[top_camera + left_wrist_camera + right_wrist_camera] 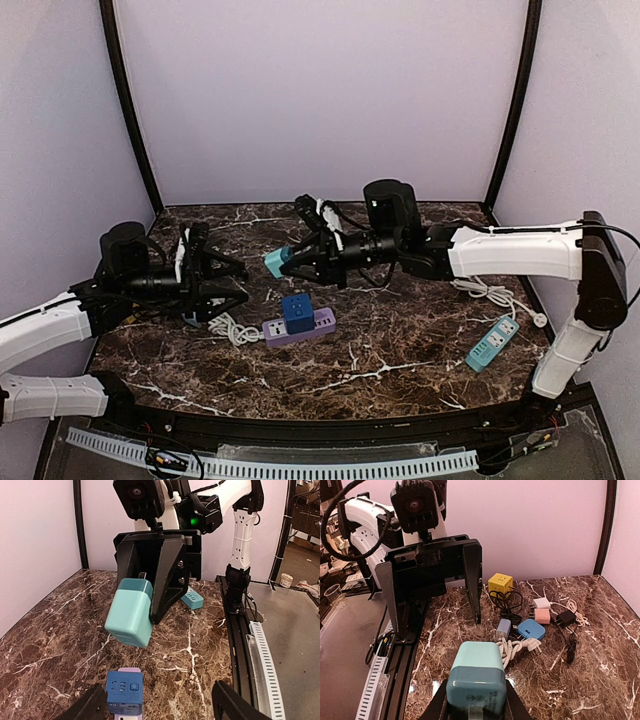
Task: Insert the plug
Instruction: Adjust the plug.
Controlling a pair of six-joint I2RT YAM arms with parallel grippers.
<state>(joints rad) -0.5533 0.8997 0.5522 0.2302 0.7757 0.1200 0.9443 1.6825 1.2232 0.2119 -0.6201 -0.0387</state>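
Teal plug pinched in my right gripper, held off the table and not yet in any socket.
Picking it up looks done; carrying it to a socket and pushing it in are left. My right fingers are closed on the plug's sides, and its body sticks out ahead of them. My left gripper faces it, a little apart, jaws spread wide with nothing in them. Below and between my two grippers lies the purple power strip, with a blue cube seated on it.
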